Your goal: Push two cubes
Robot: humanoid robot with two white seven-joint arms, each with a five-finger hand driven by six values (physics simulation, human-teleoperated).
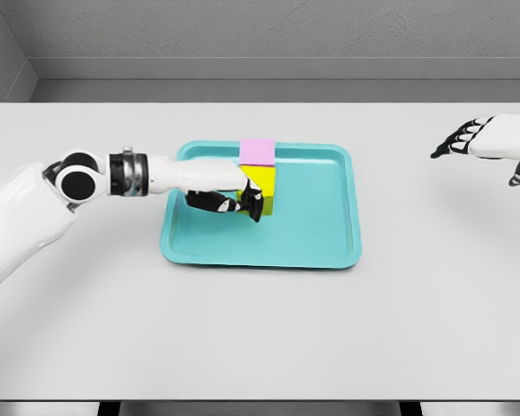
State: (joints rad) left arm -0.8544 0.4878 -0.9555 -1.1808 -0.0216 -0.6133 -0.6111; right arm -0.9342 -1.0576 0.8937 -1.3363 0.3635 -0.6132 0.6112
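Note:
A yellow cube (264, 184) sits in the teal tray (321, 234), near its middle. A pink cube (257, 152) stands just behind it, over the tray's far rim. My left hand (234, 201) reaches in from the left and lies against the yellow cube's left and front faces, its dark fingers (253, 208) curled at the cube's lower front. It presses the cube rather than enclosing it. My right hand (468, 139) hovers over the table at the far right, well away from the tray, fingers spread and holding nothing.
The tray lies in the middle of a white table (260, 338). A grey wall runs behind the table's far edge. The tray's right side holds nothing.

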